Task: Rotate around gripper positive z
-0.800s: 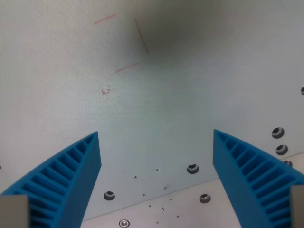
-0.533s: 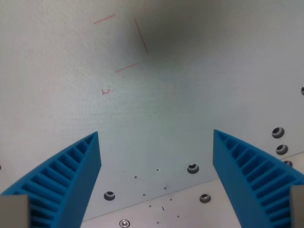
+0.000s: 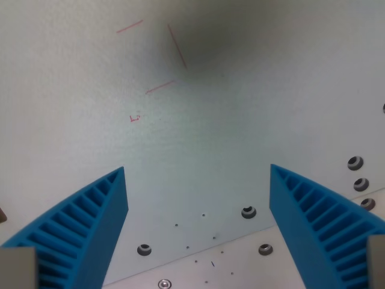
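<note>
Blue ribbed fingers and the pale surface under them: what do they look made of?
Blue ribbed fingers: probably matte moulded or printed plastic, judging by the open rib cells and no glare. Pale flat table surface: likely painted or coated metal plate, given the countersunk screw holes.

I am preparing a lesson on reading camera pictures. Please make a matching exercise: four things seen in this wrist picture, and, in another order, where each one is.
Things
1. red pen lines
2. blue finger
3. screw holes on the plate edge
4. dark shadow

Places
A. bottom of the wrist view's left
B. far on the wrist view's right, at mid height
C. upper left part
D. top, middle to right

Pairs: 1-C, 2-A, 3-B, 4-D
</note>
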Available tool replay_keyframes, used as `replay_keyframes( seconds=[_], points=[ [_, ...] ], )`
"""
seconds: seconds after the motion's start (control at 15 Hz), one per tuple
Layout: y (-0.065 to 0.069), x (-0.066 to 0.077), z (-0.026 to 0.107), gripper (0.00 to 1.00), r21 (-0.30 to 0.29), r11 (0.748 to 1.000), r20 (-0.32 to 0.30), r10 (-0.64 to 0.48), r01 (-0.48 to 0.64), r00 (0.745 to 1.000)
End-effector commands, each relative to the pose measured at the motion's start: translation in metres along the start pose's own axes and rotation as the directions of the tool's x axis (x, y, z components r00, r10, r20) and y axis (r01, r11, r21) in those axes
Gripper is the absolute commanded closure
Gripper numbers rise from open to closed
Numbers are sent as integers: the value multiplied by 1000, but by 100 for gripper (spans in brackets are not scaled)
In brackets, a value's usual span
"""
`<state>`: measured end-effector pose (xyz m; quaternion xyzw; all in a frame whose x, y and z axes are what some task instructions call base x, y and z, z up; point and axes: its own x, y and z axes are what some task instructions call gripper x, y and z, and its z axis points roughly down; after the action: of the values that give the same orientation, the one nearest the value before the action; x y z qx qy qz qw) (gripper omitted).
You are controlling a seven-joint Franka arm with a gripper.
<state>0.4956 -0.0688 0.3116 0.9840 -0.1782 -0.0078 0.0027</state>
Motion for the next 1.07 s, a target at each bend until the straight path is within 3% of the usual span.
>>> replay_keyframes(
  seconds=[0.07,1.07],
  points=[
    [0,0,-2,0,1,994,-4,111,-110,994],
    [0,0,-2,0,2,959,-4,282,-282,959]
  ],
)
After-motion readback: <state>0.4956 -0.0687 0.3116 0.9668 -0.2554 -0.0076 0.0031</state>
